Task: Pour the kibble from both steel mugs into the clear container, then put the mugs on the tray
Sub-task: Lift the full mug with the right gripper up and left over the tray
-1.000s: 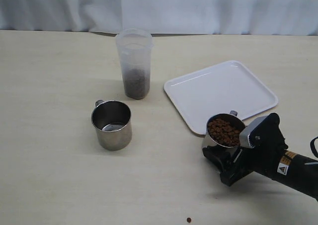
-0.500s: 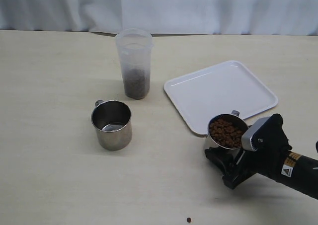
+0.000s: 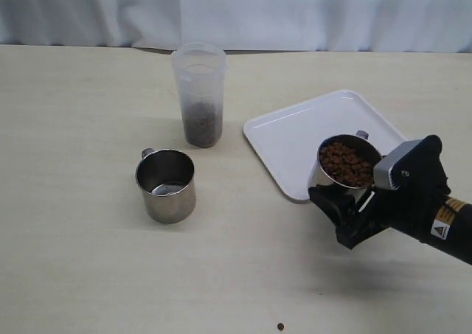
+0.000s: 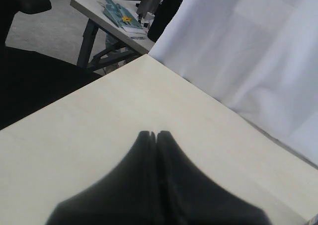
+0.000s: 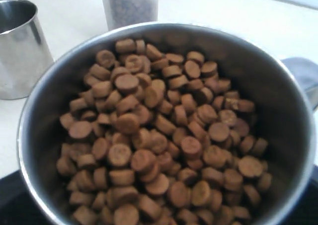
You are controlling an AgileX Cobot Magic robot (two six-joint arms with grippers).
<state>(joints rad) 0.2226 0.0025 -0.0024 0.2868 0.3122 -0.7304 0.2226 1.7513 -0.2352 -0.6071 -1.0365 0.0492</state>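
Observation:
My right gripper [image 3: 341, 195] is shut on a steel mug [image 3: 333, 178] full of brown kibble [image 3: 345, 163] and holds it off the table, over the near edge of the white tray [image 3: 332, 124]. Up close in the right wrist view, the kibble [image 5: 159, 140] fills that mug [image 5: 37, 103]. The other steel mug [image 3: 166, 185] stands empty on the table to the left. Behind it, the clear container [image 3: 200, 94] holds kibble in its lower part. My left gripper [image 4: 156, 134] is shut on nothing above bare table and does not show in the exterior view.
One loose pellet [image 3: 280, 326] lies near the table's front edge. A white curtain [image 3: 295, 9] hangs behind the table. The left wrist view shows the table's corner, with a grey side table [image 4: 107, 11] and floor beyond it.
My right gripper has lifted the full mug off the table and carried it up and to the right, over the tray's near edge. Everything else has stayed put.

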